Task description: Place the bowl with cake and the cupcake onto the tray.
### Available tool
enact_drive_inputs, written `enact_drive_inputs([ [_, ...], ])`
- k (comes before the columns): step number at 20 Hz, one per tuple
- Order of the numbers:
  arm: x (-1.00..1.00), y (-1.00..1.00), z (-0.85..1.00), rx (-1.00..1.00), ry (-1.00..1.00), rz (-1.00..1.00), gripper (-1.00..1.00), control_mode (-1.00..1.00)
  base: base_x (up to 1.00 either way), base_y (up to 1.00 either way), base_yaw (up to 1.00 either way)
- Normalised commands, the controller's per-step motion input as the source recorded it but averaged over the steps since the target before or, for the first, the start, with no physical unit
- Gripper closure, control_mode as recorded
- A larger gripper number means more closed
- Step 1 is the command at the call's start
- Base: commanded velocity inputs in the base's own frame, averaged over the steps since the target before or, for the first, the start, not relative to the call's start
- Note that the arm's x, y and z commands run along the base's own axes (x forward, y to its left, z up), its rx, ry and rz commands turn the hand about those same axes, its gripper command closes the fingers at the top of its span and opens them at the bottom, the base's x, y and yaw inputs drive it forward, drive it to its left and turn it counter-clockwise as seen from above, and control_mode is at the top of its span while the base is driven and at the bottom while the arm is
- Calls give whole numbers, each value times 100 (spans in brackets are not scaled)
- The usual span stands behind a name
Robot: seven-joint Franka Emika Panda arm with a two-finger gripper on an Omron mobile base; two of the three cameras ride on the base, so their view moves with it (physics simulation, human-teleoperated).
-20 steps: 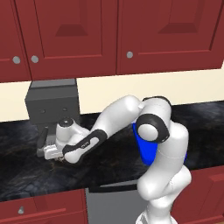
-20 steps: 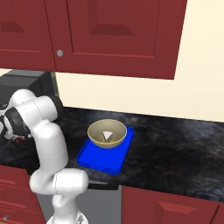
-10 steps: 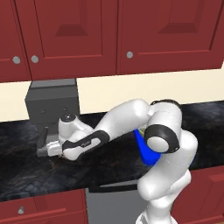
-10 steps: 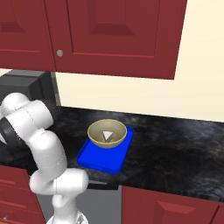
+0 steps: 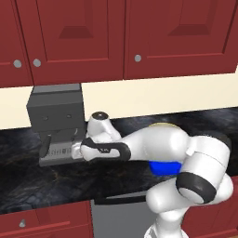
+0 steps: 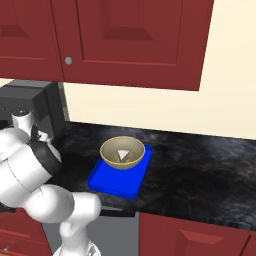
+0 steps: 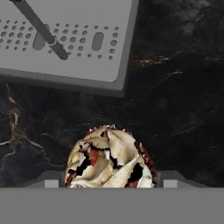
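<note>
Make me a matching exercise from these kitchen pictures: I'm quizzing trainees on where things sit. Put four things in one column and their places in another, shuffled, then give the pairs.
Things:
1. bowl with cake
2. cupcake
3. tray
4. coffee machine

Places:
A. on the dark counter, under the bowl
B. at the left end of the counter, against the wall
C. on the blue tray
D. close in front of the claw's camera, near the machine's grey perforated drip plate

Pairs: 1-C, 2-D, 3-A, 4-B
</note>
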Motion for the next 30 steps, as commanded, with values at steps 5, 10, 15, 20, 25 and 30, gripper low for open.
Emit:
enact_drive_inputs([
  [5,-13,-88,21,0,9,0,100,-100,0,0,0],
  [10,-8,-94,17,0,11,0,100,-100,0,0,0],
  [15,0,-88,9,0,11,0,100,-100,0,0,0],
  [20,0,-78,4,0,11,0,100,-100,0,0,0],
  [25,-1,-69,0,0,11,0,100,-100,0,0,0],
  [30,0,-55,0,-1,6,0,100,-100,0,0,0],
])
